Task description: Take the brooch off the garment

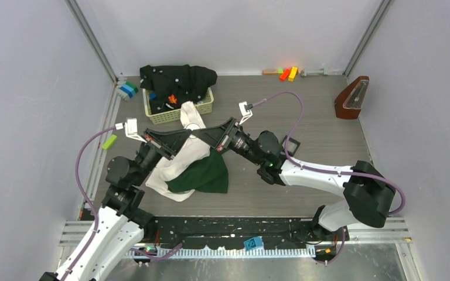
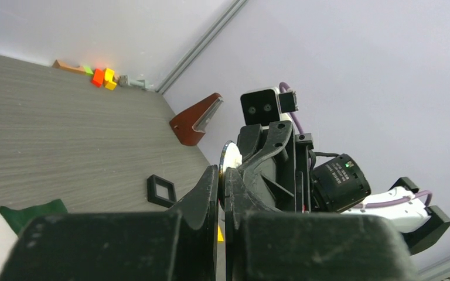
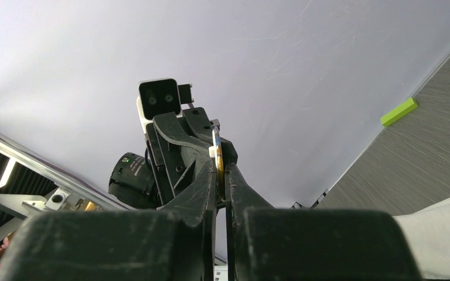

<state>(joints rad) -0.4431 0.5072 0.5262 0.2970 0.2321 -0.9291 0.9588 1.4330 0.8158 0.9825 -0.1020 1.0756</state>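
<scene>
The left hand [image 2: 221,175] and right hand [image 3: 221,172] clench the brooch [image 2: 229,157] edge-on from opposite sides above the garment [image 1: 179,161], apparently to pass it from one hand to the other.

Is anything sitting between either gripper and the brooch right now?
Nothing visible. The left gripper and right gripper meet tip to tip on the brooch, over the cream part of the garment. Each wrist view shows the thin disc edge-on in its own grip. Its pin is hidden.
</scene>
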